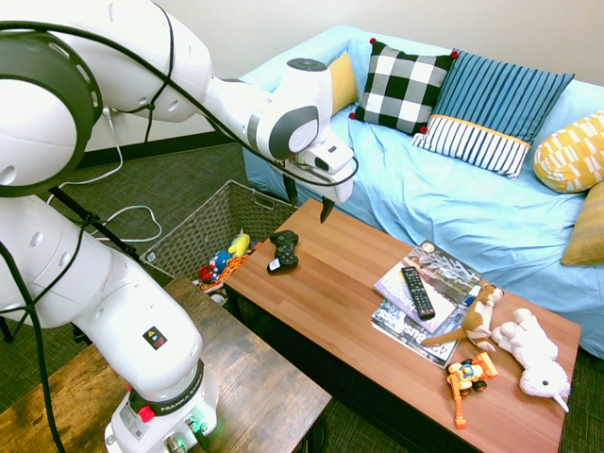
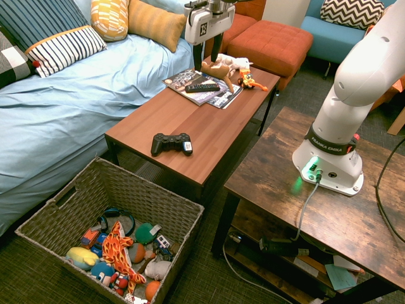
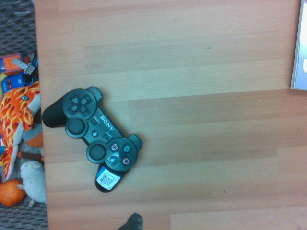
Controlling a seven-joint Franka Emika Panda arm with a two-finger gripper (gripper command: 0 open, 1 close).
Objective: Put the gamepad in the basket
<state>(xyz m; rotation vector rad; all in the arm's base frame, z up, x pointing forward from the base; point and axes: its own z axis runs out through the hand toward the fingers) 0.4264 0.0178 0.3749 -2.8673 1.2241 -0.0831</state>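
On the floor at the left stands the big grey-brown woven wicker basket (image 2: 180,212), holding toys. The small black plastic gamepad (image 2: 171,143) lies near that end of the brown wooden counter (image 2: 209,136). Farther right, the tool (image 2: 207,52) hangs above the counter, fingers spread, holding nothing.

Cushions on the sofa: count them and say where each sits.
5 in the first exterior view: yellow at the far end, checked, blue striped, yellow patterned, plain mustard at the frame edge. More may lie beyond the frame.
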